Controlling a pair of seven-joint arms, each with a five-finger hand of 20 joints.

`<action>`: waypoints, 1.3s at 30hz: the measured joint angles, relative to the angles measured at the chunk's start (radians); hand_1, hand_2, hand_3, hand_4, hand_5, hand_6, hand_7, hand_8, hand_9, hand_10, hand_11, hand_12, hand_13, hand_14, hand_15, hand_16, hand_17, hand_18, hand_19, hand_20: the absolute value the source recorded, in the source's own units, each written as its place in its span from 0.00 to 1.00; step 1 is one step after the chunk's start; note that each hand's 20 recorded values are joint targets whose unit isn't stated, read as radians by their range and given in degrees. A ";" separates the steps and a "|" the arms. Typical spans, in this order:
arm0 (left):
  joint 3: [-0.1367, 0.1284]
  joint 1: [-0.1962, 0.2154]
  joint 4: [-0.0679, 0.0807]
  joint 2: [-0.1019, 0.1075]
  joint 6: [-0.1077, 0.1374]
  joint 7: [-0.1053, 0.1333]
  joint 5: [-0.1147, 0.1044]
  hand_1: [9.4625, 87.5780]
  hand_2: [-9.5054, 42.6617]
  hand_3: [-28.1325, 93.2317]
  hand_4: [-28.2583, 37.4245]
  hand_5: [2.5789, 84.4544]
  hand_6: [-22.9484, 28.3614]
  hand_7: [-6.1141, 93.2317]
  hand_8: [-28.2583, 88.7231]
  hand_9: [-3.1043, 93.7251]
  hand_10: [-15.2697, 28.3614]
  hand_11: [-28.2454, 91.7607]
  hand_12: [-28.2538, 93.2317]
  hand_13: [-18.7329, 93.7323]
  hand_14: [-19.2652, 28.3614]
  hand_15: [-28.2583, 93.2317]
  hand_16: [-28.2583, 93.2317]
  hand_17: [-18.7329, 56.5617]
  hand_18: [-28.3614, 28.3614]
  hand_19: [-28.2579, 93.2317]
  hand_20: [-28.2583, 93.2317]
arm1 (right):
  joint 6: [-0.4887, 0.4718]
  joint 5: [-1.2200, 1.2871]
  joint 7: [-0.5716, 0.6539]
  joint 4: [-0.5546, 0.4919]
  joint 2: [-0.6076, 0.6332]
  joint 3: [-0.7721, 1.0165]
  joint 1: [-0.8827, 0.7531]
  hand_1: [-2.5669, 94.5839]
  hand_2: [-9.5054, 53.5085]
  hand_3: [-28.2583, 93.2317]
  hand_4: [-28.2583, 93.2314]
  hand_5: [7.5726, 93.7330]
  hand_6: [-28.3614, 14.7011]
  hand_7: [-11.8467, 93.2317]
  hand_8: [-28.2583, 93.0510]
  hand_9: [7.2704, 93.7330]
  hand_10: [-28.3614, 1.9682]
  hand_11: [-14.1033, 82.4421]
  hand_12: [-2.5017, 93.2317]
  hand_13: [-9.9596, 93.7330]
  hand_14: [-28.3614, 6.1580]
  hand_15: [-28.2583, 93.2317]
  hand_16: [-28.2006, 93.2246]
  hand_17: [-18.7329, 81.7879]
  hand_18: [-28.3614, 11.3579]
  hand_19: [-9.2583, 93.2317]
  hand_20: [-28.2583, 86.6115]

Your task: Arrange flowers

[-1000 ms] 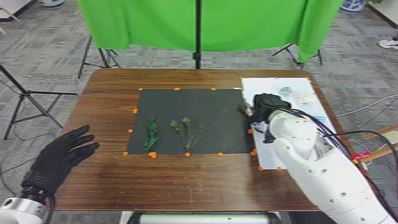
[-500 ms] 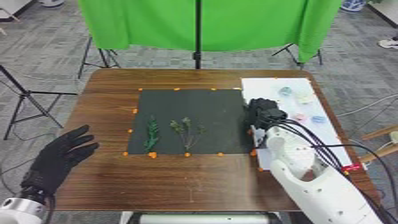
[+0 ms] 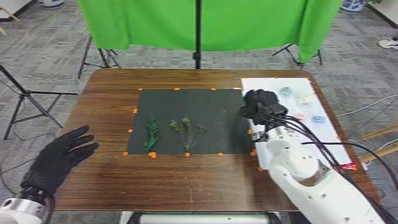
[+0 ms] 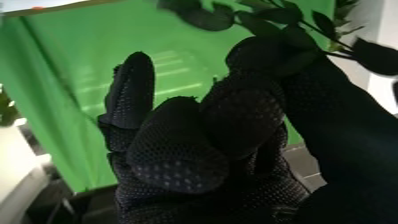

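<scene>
In the head view my right hand (image 3: 260, 103) is over the seam between the dark square sheet (image 3: 197, 106) and the white board (image 3: 266, 84). Seen in the right wrist view, my right hand (image 4: 200, 150) has curled fingers, and a leafy sprig (image 4: 375, 56) is pinched between finger and thumb tips. A green fern-like sprig (image 3: 152, 135) and a thin branching sprig (image 3: 187, 134) lie side by side on the sheet's near left part. My left hand (image 3: 60, 156) is open by the table's left edge.
Small pale flowers lie on the white board: bluish (image 3: 285, 91), cream (image 3: 306, 99), pink (image 3: 298, 117) and blue (image 3: 319, 119). Orange marks ring the sheet. A green curtain (image 3: 142, 30) hangs beyond the brown table (image 3: 178, 185).
My right hand has shifted slightly left off the board, first toward the table's near side, then a little away again. The pink and blue flowers have come into sight. My left hand has kept still.
</scene>
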 measured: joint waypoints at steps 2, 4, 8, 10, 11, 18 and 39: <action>0.000 0.000 0.000 0.000 0.000 0.000 0.000 0.22 0.15 0.81 0.02 0.39 0.55 0.27 0.16 0.36 0.67 0.45 0.36 0.42 0.76 0.52 0.22 0.16 0.91 0.66 0.24 | -0.042 0.042 -0.002 -0.033 0.000 0.005 0.002 0.44 0.00 0.96 0.13 0.71 0.51 0.75 0.45 0.98 0.76 0.71 0.35 0.94 0.68 0.82 0.51 0.55 0.21 0.83 0.63; 0.000 0.000 0.000 0.000 0.000 0.000 0.000 0.22 0.15 0.81 0.02 0.39 0.55 0.27 0.16 0.36 0.67 0.45 0.36 0.42 0.76 0.52 0.22 0.16 0.91 0.66 0.24 | -0.056 0.080 -0.011 -0.055 -0.002 0.006 0.006 0.44 0.00 0.96 0.13 0.71 0.51 0.75 0.45 0.98 0.75 0.71 0.35 0.93 0.68 0.83 0.51 0.55 0.21 0.83 0.63; 0.000 0.000 0.000 0.000 0.000 -0.001 0.000 0.22 0.15 0.81 0.03 0.39 0.55 0.27 0.16 0.36 0.67 0.45 0.36 0.42 0.76 0.52 0.22 0.16 0.91 0.66 0.24 | -0.057 0.088 -0.059 -0.062 -0.011 0.000 0.013 0.44 0.00 0.96 0.12 0.71 0.52 0.75 0.45 0.98 0.76 0.71 0.35 0.93 0.68 0.83 0.52 0.55 0.22 0.83 0.63; 0.000 -0.001 0.000 0.000 0.000 -0.001 0.000 0.22 0.15 0.81 0.03 0.39 0.55 0.27 0.16 0.36 0.67 0.45 0.36 0.42 0.76 0.52 0.22 0.16 0.91 0.66 0.24 | -0.060 0.084 -0.093 -0.061 -0.017 -0.004 0.014 0.44 0.00 0.96 0.12 0.71 0.52 0.75 0.45 0.97 0.76 0.71 0.35 0.92 0.68 0.83 0.52 0.55 0.22 0.83 0.63; 0.000 -0.001 0.000 0.000 0.000 -0.001 0.000 0.22 0.15 0.81 0.02 0.39 0.55 0.27 0.16 0.36 0.67 0.45 0.36 0.42 0.76 0.52 0.22 0.16 0.91 0.66 0.24 | -0.064 0.083 -0.113 -0.059 -0.019 -0.005 0.014 0.44 0.00 0.96 0.12 0.71 0.52 0.75 0.45 0.97 0.76 0.71 0.35 0.92 0.68 0.83 0.52 0.55 0.23 0.82 0.63; 0.001 -0.001 0.000 0.000 0.000 -0.001 0.000 0.22 0.15 0.81 0.03 0.39 0.55 0.26 0.16 0.36 0.67 0.44 0.36 0.42 0.76 0.52 0.21 0.16 0.91 0.66 0.24 | -0.147 0.055 -0.212 -0.032 -0.024 -0.007 0.003 0.44 0.00 0.95 0.10 0.70 0.53 0.74 0.45 0.97 0.76 0.70 0.36 0.91 0.67 0.83 0.52 0.53 0.24 0.82 0.63; 0.001 0.000 0.000 -0.002 -0.001 -0.002 0.000 0.22 0.15 0.81 0.02 0.39 0.55 0.26 0.16 0.36 0.67 0.44 0.36 0.42 0.76 0.52 0.22 0.16 0.91 0.66 0.24 | -0.285 -0.032 -0.164 -0.044 -0.023 -0.025 -0.050 0.44 0.00 0.95 0.07 0.70 0.55 0.72 0.44 0.98 0.74 0.67 0.36 0.89 0.66 0.84 0.51 0.53 0.25 0.82 0.62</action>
